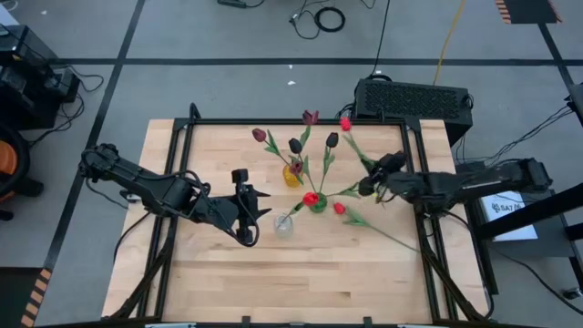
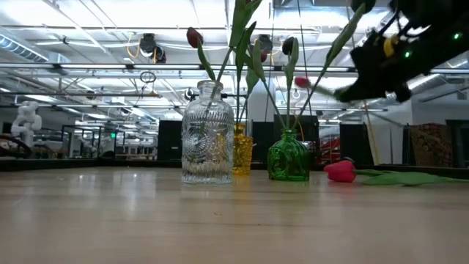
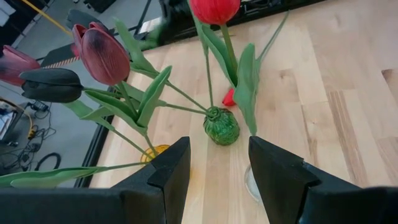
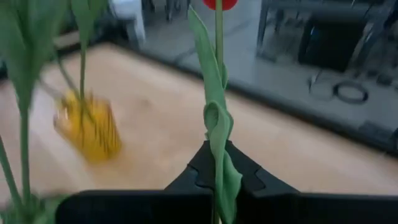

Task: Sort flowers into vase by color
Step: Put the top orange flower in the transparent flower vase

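Higher than and to the right of the green glass vase (image 1: 318, 202), your right end effector (image 1: 372, 179) clenched a red tulip's (image 1: 345, 123) upright stem.

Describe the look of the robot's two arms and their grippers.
Both arms are dark, nearly black, jointed segments with cables running along them. The left gripper has two broad, flat black fingers with angular tips. The right gripper has matching black fingers; in the low view its wrist shows small green and yellow lights.

Yellow vase (image 4: 90, 132) blurred in right wrist view; red tulip head (image 4: 219, 4) cut off by edge.
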Robot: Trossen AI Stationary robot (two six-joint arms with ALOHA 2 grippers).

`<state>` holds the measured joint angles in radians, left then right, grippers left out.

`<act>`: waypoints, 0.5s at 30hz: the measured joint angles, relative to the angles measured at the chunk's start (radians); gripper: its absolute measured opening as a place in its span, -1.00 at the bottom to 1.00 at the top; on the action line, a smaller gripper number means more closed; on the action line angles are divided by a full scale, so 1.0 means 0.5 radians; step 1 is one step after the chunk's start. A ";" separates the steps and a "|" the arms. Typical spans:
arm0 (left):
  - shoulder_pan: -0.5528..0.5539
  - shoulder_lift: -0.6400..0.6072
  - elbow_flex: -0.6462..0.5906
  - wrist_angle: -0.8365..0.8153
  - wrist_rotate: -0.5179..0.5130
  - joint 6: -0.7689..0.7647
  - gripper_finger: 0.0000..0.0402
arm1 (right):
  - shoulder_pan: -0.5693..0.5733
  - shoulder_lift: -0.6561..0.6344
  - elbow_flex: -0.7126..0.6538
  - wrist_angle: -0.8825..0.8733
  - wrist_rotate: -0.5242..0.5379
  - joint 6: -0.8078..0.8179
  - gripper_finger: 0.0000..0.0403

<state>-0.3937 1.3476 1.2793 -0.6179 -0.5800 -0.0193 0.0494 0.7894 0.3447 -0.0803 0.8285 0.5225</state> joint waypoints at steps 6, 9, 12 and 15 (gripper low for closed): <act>0.003 0.000 0.000 0.018 0.001 0.001 -0.15 | 0.000 -0.445 0.001 0.005 0.027 -0.265 -1.00; 0.003 0.000 0.000 0.028 0.000 0.001 -0.15 | 0.002 -0.595 0.002 0.014 0.020 -0.390 -1.00; 0.003 0.000 0.000 0.070 0.000 0.015 -0.15 | 0.020 -0.707 0.002 0.091 0.001 -0.528 -1.00; 0.003 0.000 0.000 0.155 -0.001 0.063 -0.15 | 0.072 -0.768 0.003 0.296 -0.130 -0.686 -1.00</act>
<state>-0.3920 1.3476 1.2793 -0.5406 -0.5804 0.0121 0.0853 0.4054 0.3462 0.0678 0.7633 0.1795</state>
